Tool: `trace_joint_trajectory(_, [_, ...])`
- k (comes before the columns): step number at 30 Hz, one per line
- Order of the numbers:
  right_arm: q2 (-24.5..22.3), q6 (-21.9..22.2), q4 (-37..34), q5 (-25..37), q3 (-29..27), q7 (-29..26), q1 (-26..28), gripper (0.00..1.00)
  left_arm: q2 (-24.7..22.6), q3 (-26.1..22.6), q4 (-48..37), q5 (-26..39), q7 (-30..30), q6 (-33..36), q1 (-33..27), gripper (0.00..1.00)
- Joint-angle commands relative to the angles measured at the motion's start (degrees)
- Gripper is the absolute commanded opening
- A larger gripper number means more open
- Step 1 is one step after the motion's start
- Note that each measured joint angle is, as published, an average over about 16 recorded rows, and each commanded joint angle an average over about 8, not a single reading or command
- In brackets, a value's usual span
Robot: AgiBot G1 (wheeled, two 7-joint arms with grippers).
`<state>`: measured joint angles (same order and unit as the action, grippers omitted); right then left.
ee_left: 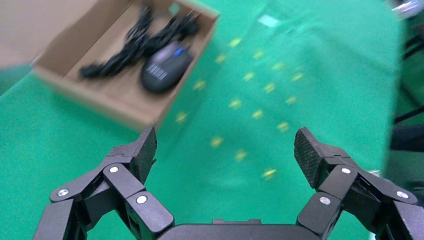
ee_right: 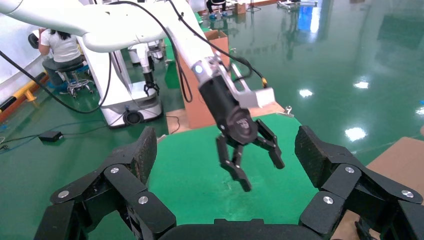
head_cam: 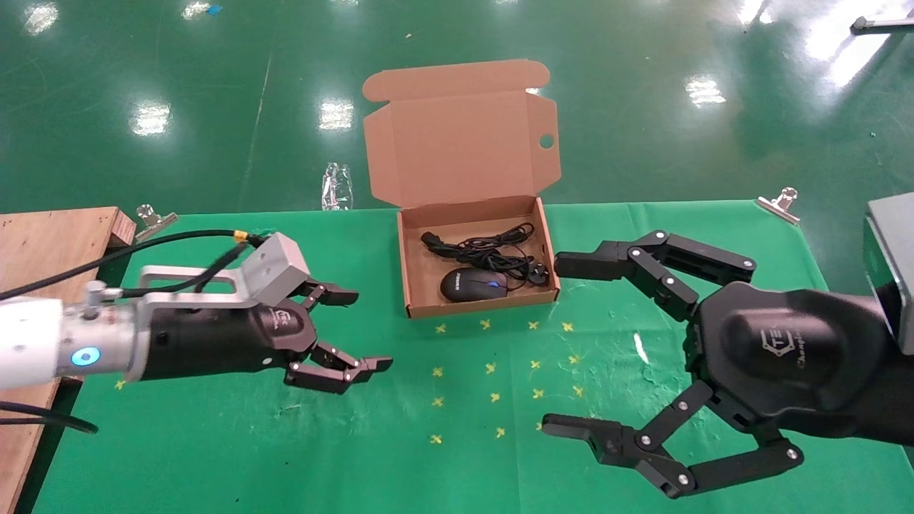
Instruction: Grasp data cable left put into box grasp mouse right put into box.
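The brown cardboard box (head_cam: 410, 285) stands open at the table's far middle, its lid with the round hole upright. Inside lie the black mouse (head_cam: 473, 284) with a blue wheel and, behind it, the bundled black data cable (head_cam: 493, 251). My left gripper (head_cam: 365, 329) is open and empty, hovering left of the box. My right gripper (head_cam: 558, 345) is open and empty, right of and nearer than the box. In the left wrist view the open gripper (ee_left: 225, 145) is over green cloth, with the mouse (ee_left: 165, 67), cable (ee_left: 135, 45) and box (ee_left: 100, 97) beyond. The right wrist view shows its own open gripper (ee_right: 226, 145) facing the left gripper (ee_right: 262, 174).
A green cloth (head_cam: 214, 442) covers the table, with several yellow cross marks (head_cam: 493, 364) in front of the box. A wooden board (head_cam: 50, 243) lies at the left edge. Metal clips (head_cam: 153, 220) (head_cam: 778, 203) hold the far corners. A grey block (head_cam: 889, 243) sits far right.
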<state>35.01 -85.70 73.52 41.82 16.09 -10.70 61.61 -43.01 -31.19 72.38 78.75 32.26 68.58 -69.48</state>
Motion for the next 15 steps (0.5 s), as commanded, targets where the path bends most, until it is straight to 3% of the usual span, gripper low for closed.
trace_joint_trajectory(1, [0.0,0.0,0.0,0.0,0.0,0.0,0.0,1.00,0.8,1.5,0.1,-3.6,-2.1,1.7,0.8,1.00])
trace_joint_trajectory(15, [0.0,0.0,0.0,0.0,0.1,0.0,0.0,1.00,6.3,11.9,0.9,-28.9,-16.8,13.4,6.2,1.00])
